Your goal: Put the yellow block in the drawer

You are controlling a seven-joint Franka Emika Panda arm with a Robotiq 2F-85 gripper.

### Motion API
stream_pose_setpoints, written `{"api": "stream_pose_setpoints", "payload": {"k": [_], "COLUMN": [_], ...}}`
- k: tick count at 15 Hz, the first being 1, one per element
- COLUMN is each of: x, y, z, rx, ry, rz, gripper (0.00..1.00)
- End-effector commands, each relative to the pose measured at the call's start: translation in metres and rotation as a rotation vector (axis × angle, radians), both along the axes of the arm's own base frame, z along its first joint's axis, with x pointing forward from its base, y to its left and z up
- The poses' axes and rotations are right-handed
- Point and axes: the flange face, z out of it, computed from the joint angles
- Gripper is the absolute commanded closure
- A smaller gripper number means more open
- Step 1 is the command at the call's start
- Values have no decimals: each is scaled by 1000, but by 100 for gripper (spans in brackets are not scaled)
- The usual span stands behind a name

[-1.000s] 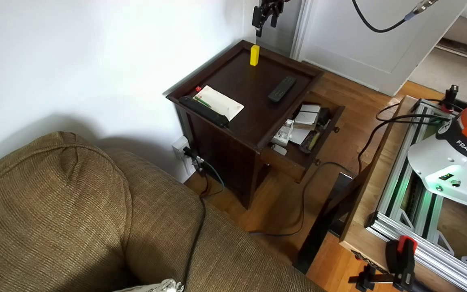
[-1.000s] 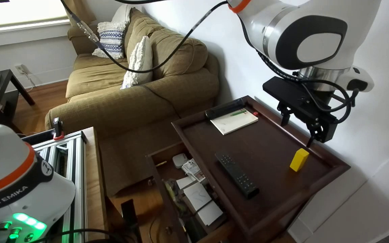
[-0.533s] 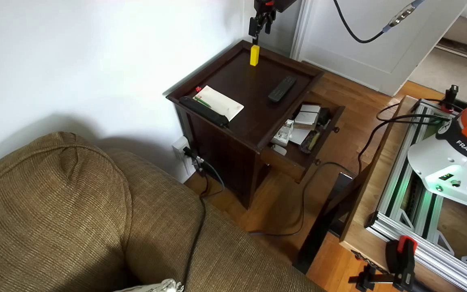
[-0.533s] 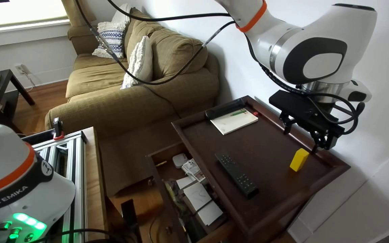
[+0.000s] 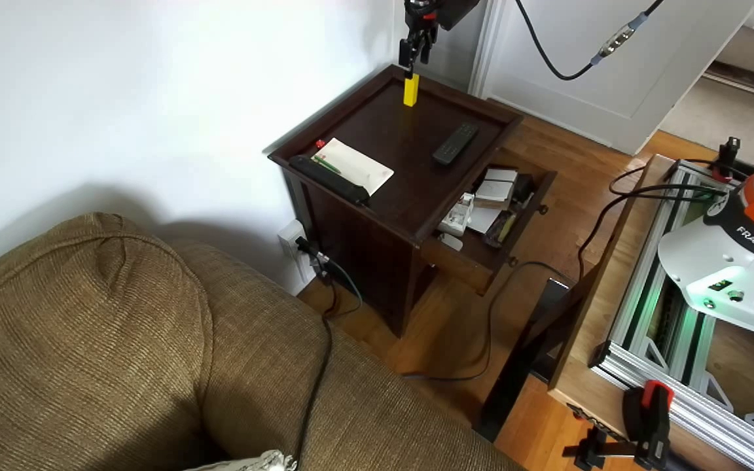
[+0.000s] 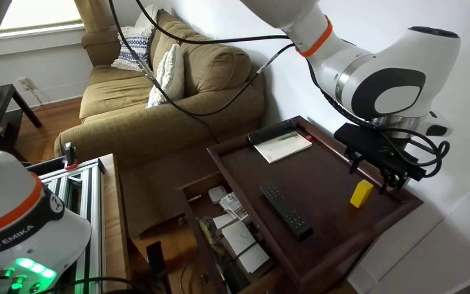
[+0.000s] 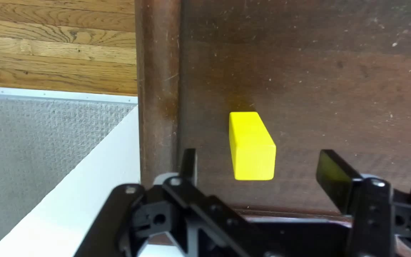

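Observation:
The yellow block stands upright on the dark side table's top, near a corner by the wall; it also shows in the other views. My gripper is open and empty, low over the table beside the block on its wall side. In the wrist view the gripper has its fingers wide apart, with the block between and ahead of them, touching neither. The drawer is pulled out below the tabletop, with pale and dark clutter inside; it also shows in an exterior view.
A black remote lies on the tabletop. A cream booklet with a green pen and a long black object lie at the far end. A raised rim edges the table, and the wall is close behind my gripper.
My gripper has moved down toward the tabletop and closer to the yellow block, staying open. The block, the remote and the drawer have not moved.

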Motion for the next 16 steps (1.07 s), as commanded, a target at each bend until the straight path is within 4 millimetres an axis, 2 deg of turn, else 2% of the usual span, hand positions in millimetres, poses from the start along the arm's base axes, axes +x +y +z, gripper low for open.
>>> {"api": "stream_pose_setpoints", "payload": {"k": [1, 2, 3, 4, 5, 6, 11, 12, 16], "x": [10, 11, 12, 13, 14, 15, 14, 14, -4], "y": [-5, -5, -5, -5, -5, -6, -7, -7, -3], "z": [-13, -15, -17, -18, -19, -20, -22, -20, 2], "rx": [16, 19, 23, 25, 26, 28, 32, 28, 50], "ry": [12, 13, 17, 21, 25, 29, 65, 64, 121], "rz": [25, 26, 27, 27, 25, 23, 12, 8, -88], "gripper": [22, 21, 26, 24, 33, 49, 91, 94, 92]}}
